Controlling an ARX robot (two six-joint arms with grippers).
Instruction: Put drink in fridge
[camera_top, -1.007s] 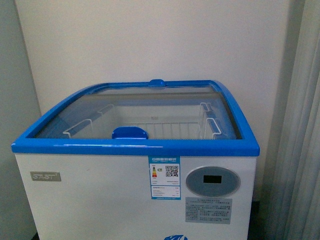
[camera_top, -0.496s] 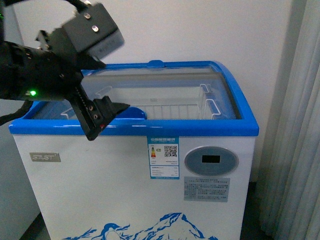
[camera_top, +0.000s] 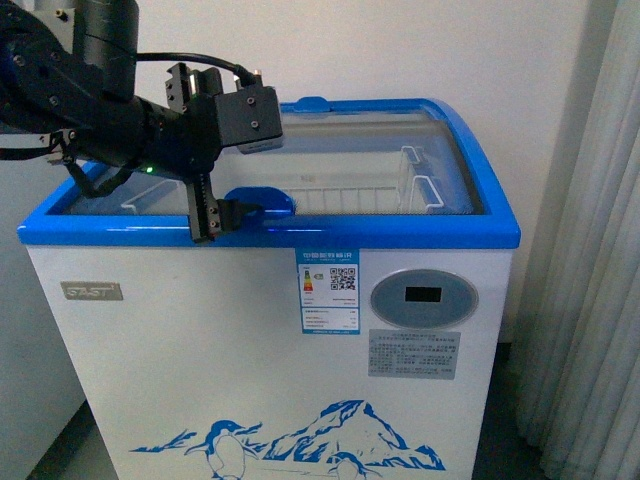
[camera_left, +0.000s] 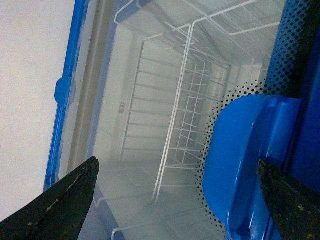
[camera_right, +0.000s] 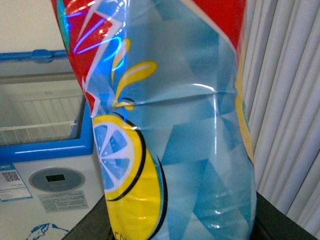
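Right gripper (camera_right: 175, 231) clasps drink (camera_right: 175, 125) (glossy label likely slippery, wall squashy; mid-body hold best); left gripper (camera_left: 180, 200) spread near lid handle (camera_left: 240, 165).

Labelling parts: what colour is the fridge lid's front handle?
Blue; the handle shows best in the left wrist view.

Plain white wall (camera_top: 400, 50) behind, pleated pale curtain (camera_top: 590, 300) hanging at the right.

We record the drink (camera_right: 170, 125) cropped top and bottom in the right wrist view, cap unseen; sticker print on the fridge (camera_top: 200, 350) illegible.
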